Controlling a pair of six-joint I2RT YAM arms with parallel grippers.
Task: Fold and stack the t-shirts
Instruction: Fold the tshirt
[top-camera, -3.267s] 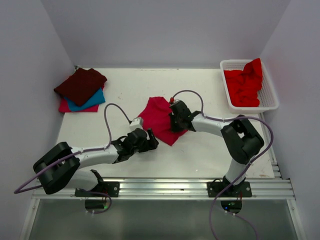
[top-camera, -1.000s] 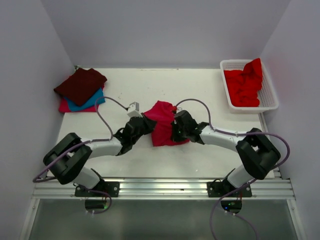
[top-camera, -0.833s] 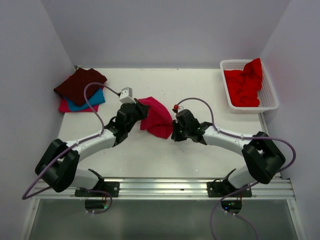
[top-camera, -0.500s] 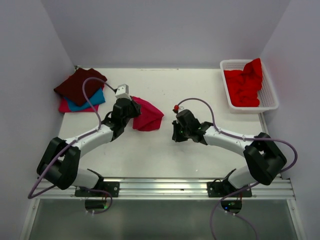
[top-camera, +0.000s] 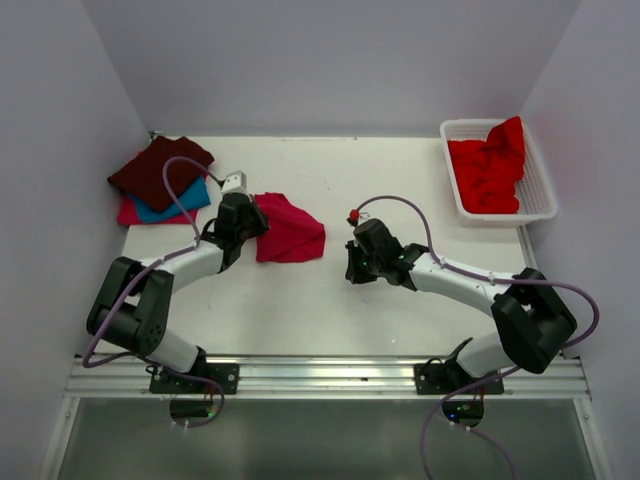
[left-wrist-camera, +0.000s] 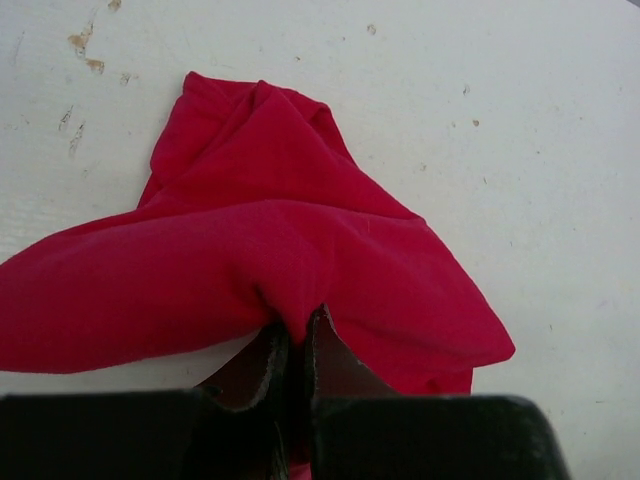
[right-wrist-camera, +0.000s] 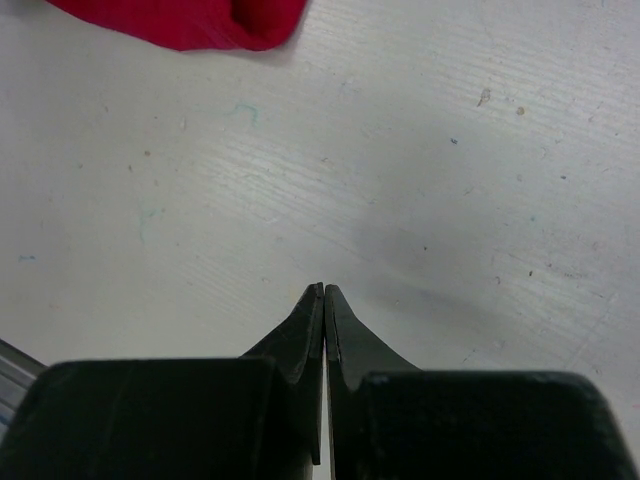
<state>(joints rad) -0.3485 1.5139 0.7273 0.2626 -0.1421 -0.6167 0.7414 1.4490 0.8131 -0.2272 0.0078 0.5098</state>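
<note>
**While the left pincer (top-camera: 254, 220) drags the crimson-pink shirt (top-camera: 292, 238), the right pincer (top-camera: 350, 270) sits closed on nothing**

Seen from above, the crimson-pink shirt lies bunched on the white surface (top-camera: 300, 310), left of centre. Its long axis runs roughly left to right. The broad end is at the left, by the left pincer, and the cloth narrows to the right. Just beyond that arm sits the folded stack: a maroon shirt (top-camera: 160, 170) over a teal shirt (top-camera: 188, 198) over a pink-red shirt (top-camera: 133, 213). Bright red shirts (top-camera: 488, 170) fill the basket (top-camera: 541, 205) at the far right corner.

Three seconds back the shirt was a flat diamond mid-surface with both pincers on it. Since then it has been pulled left toward the stack, and the right pincer has let go and now stands well apart from it.

From the left wrist, the left pincer (left-wrist-camera: 297, 335) is all but closed, with a fold of the crimson-pink shirt (left-wrist-camera: 270, 250) nipped between its fingers. The cloth fans away from the grip, its far tip pointing up and away.

From the right wrist, the right pincer (right-wrist-camera: 325, 296) has its fingers pressed together, holding nothing, over bare surface (right-wrist-camera: 450, 200). Only a rounded edge of the crimson-pink shirt (right-wrist-camera: 190, 22) shows at the top.
</note>
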